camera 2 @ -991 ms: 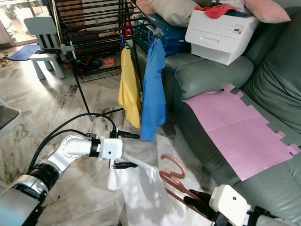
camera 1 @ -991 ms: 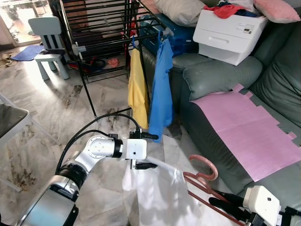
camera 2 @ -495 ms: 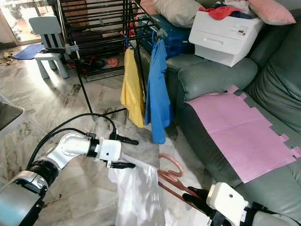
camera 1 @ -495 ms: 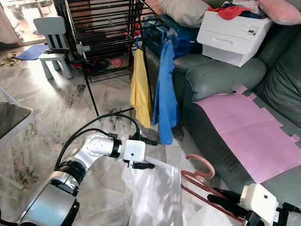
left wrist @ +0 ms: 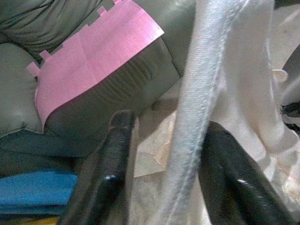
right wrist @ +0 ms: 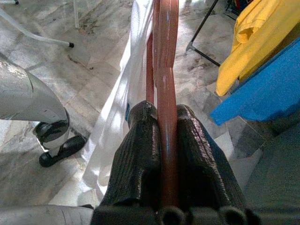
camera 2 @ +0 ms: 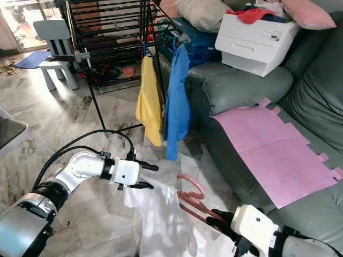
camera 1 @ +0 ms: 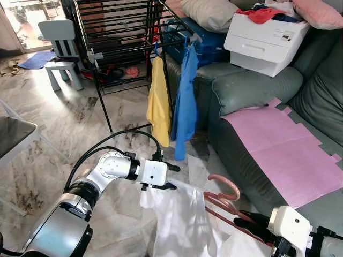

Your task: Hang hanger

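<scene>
The black drying rack [camera 1: 115,40] stood at the far side of the marble floor [camera 1: 64,128], just beside the grey sofa [camera 1: 252,91], and it already carried 2 garments: a yellow shirt [camera 1: 159,104] and a blue shirt [camera 1: 186,91], hanging side by side from its front bar. That bar was the target, and it lay well ahead of and above both arms, up and slightly toward the robot's left.

Lower and nearer, a white garment [camera 1: 179,219] hung between the 2 arms over the floor. The red hanger [camera 2: 194,197] sat half inside it, its curved hook poking up out of the neck and pointing roughly toward the rack, its long axis running back from the hook to the right arm.

The right gripper [right wrist: 161,136] was clamped tight on the hanger's bar, both fingers pressed against it. The left gripper [camera 1: 170,176] was open around the garment's far shoulder; the left wrist view showed the white seam running between its fingers [left wrist: 112,159], which stood a little apart around the cloth.

By my read, the right arm owned the hanger, so the lift to the bar was its job, hook leading.
</scene>
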